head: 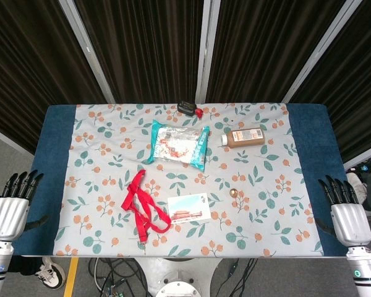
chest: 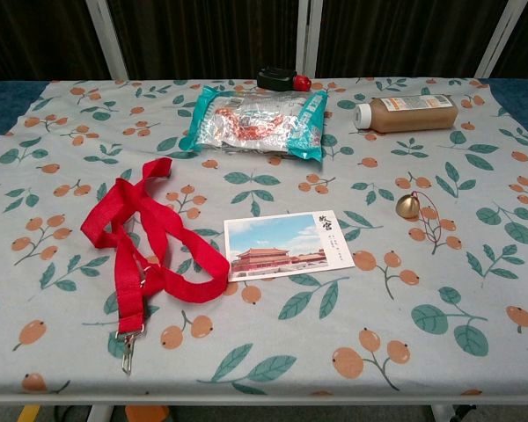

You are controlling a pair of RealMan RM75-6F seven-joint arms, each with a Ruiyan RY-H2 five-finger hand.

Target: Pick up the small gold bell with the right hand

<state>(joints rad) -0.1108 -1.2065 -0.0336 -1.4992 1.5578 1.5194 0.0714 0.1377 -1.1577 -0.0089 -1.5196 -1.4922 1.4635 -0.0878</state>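
— Where are the hands?

— Only the head view shows them. The left hand [head: 10, 209] hangs low at the left edge of the frame, the right hand [head: 345, 213] low at the right edge, well apart from each other.

— How do they lie?

— Backs up toward the camera, silver palms, dark fingers [head: 337, 190] pointing up and slightly spread. Neither holds anything.

— And the arms?

— Just the wrists show below each hand, running off the bottom of the frame.

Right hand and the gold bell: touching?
Apart. Head view shows the right hand off the table's right edge, patterned cloth lying between it and the gold bell.
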